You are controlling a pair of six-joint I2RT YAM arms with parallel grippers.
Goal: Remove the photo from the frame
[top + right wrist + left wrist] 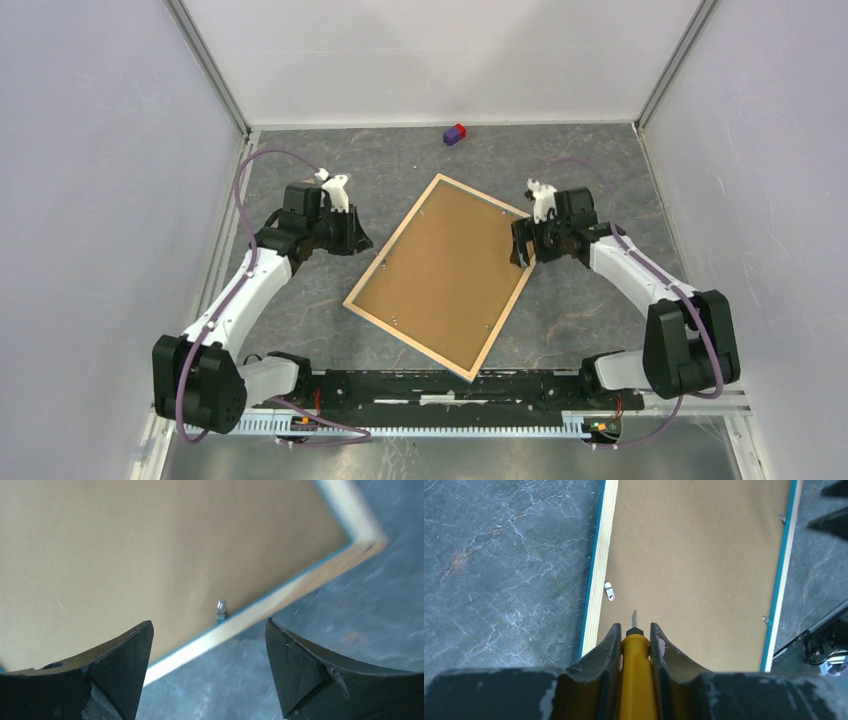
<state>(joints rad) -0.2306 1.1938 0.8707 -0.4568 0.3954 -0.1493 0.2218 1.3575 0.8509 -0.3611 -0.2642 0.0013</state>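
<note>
The frame [445, 275] lies face down and askew in the middle of the table, brown backing up, with a light wood rim and thin blue edge. The photo is hidden beneath the backing. My left gripper [352, 240] hovers at the frame's left side, shut on a yellow-handled screwdriver [636, 670]. The blade tip [634, 617] points over the backing [694, 565], just right of a small metal tab [609, 591]. My right gripper [522, 245] stands open and empty over the frame's right rim [280, 600], close to another tab [220, 609].
A small purple and red block [455, 134] lies near the back wall. More metal tabs [765, 619] sit along the frame's opposite long edge. Grey marbled tabletop [330, 165] surrounds the frame, enclosed by white walls on three sides.
</note>
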